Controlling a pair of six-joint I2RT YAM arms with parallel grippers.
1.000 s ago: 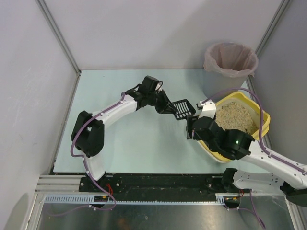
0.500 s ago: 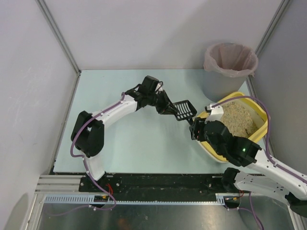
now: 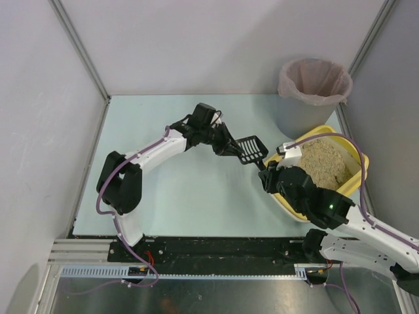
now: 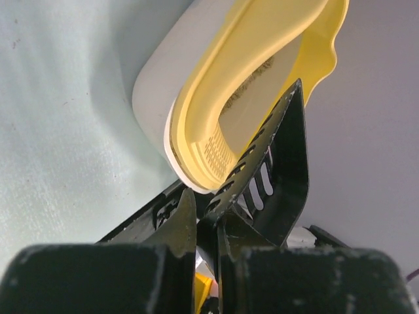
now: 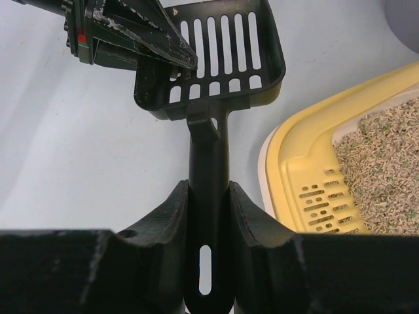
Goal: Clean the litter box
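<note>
The litter box sat at the right edge of the table, towards the near right corner, with beige litter in it.

Starting from the left, my left arm rose from its base at the near edge, folded at the elbow and reached out low across the middle of the table towards the box. My left gripper was pinched narrow on the side wall of the scoop, holding its slotted basket off the table just beside the box's left rim. I judge I held it by the basket so the handle stayed free for my other gripper.

That handle pointed towards my right arm. In the right wrist view my right gripper had a finger against each side of it, so I took that gripper to be gripping the scoop too. The handle suits digging better than the basket wall does, which is why I read this as a handover.

My right arm came in from the near right corner, forearm lying over the near part of the box and wrist turned left to meet the handle.

The bin with its pink liner stood at the far right corner, just behind the box, handy for tipping out whatever I scooped.
</note>
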